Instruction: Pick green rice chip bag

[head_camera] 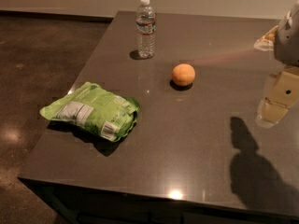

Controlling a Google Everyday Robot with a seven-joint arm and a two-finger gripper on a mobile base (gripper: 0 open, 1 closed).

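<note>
Camera view shows the gripper (274, 107) above the table (187, 162). It is open. The green rice chip bag (91, 111) lies well apart from it, past the orange (183, 74), at the table edge. A push could slide the bag off.

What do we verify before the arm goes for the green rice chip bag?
1. Target in view: green rice chip bag lies flat, label side up: ok.
2. Neighbours apart: orange and water bottle both stand apart from the bag: ok.
3. Bag fully supported: its left corner appears to jut past the table edge: not ok.
4. Gripper at the bag: it hangs over the table's right side, far away: not ok.
5. Straight path to the bag: orange sits beyond the line, likely free: ok.
</note>
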